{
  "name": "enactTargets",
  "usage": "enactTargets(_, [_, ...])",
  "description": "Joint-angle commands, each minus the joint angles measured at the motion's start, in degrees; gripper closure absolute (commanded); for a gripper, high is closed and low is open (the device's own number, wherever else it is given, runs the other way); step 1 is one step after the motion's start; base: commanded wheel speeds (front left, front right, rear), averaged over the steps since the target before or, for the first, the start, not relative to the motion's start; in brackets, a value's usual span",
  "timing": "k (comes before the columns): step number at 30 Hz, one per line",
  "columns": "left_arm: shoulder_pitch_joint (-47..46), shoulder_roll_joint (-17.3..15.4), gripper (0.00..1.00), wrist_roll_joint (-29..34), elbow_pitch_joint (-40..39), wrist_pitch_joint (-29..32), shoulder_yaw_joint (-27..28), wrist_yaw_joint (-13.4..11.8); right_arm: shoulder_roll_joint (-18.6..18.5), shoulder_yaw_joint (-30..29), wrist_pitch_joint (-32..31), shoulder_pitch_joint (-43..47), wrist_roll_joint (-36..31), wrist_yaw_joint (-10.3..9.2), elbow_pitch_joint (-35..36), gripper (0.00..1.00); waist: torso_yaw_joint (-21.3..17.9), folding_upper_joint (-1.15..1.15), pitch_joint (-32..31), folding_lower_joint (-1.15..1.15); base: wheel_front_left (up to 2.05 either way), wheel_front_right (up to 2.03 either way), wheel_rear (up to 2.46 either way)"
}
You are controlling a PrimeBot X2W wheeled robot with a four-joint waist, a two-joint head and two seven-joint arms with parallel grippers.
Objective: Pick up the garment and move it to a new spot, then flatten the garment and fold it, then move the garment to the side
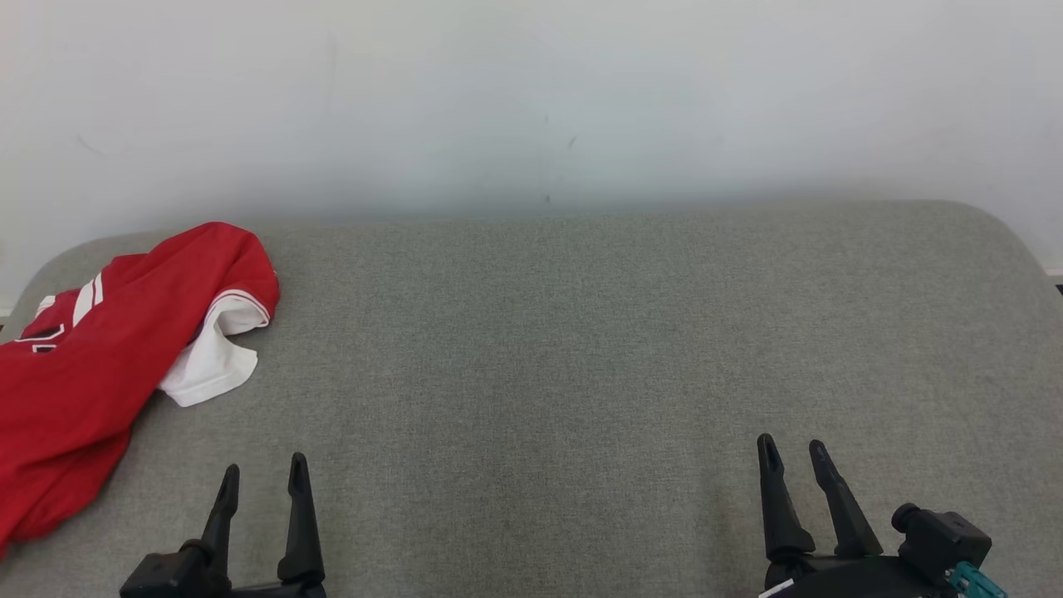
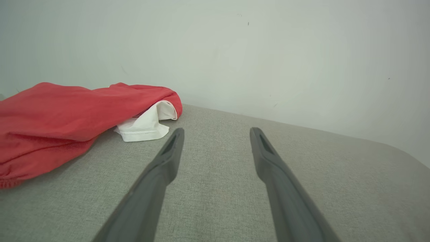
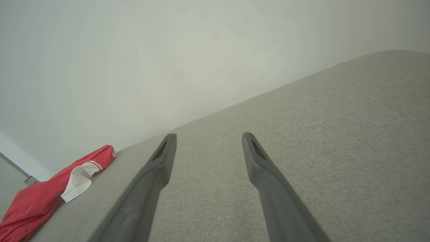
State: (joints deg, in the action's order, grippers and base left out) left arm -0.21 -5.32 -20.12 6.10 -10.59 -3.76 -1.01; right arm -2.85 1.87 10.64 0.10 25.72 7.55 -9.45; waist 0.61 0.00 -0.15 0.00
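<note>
— Left gripper: fingers spread wide, nothing between them, held level well above the grey upholstered surface. Right gripper: same, wide apart and empty, well off to the other side. Where's the garment?

— Red jersey, crumpled at the far left of the surface, near the back corner by the wall. White sleeve sticks out toward the middle. Neither gripper touches it.

— Step in hand?

— Judged: the first one, the pick-up, not yet begun. The left arm is the nearer. The next move calls for a reach forward and to its left, then a close on a bunched fold of red cloth, not on the loose sleeve alone. The open middle looks like the natural new spot.

— View differences?

— Head view gives the white stripes and a dark marking on the jersey, plus both grippers at once. Left wrist view gives the pile's height and the sleeve's stitched hem. Right wrist view adds a strip of floor past the surface's left end.
</note>
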Motion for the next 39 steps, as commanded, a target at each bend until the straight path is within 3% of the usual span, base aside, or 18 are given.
enactTargets(1, [0.4, -0.2, 0.00, 1.5, -0.6, -0.6, 0.2, 0.0, 0.0, 0.1, 0.6, 0.2, -1.5, -0.08, 0.3, 0.00, 0.0, 0.00, 0.0, 0.00, 0.00, 0.00, 0.00])
enactTargets(22, [2.1, -0.1, 0.00, 10.2, 1.0, -3.2, 1.5, 1.4, 0.0, -1.1, 3.1, 1.4, -11.6, -0.10, -0.4, 0.00, 0.5, 0.00, -0.6, 0.00, 0.00, 0.00, 0.00])
enactTargets(39, [1.9, -0.3, 0.00, 15.6, 3.5, -4.2, 1.7, 1.1, 0.0, -1.3, 4.6, 1.5, -18.0, -0.12, -2.5, 0.00, 1.0, 0.00, -1.3, 0.00, 0.00, 0.00, 0.00])
